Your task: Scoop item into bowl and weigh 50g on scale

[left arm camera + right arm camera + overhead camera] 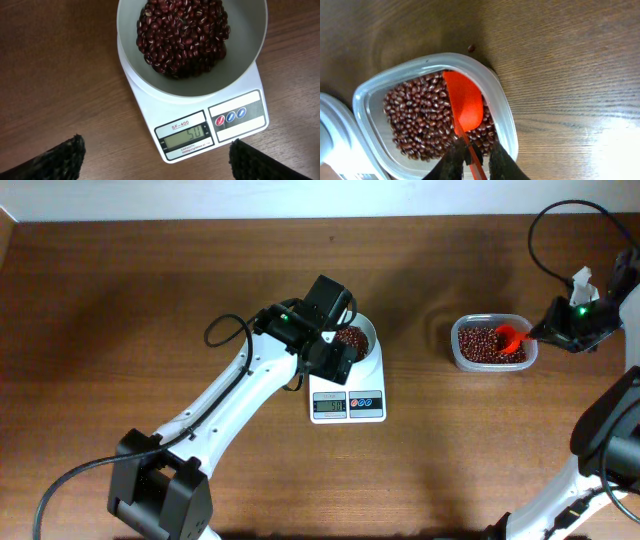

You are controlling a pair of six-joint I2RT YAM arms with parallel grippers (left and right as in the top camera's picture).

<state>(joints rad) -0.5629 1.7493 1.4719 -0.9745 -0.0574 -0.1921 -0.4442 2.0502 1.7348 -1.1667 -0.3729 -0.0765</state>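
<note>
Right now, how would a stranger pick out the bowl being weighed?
On the wooden table, find the white scale near the middle. The bowl sits on it, round, white and opaque; the clear tub to the right is rounded-rectangular and holds a red scoop.

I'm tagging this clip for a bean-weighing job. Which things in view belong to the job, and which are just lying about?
Belongs to the job: beans, white bowl, scale, clear tub, red scoop held in the right hand.
Lying about: one stray bean on the table beside the tub.
</note>
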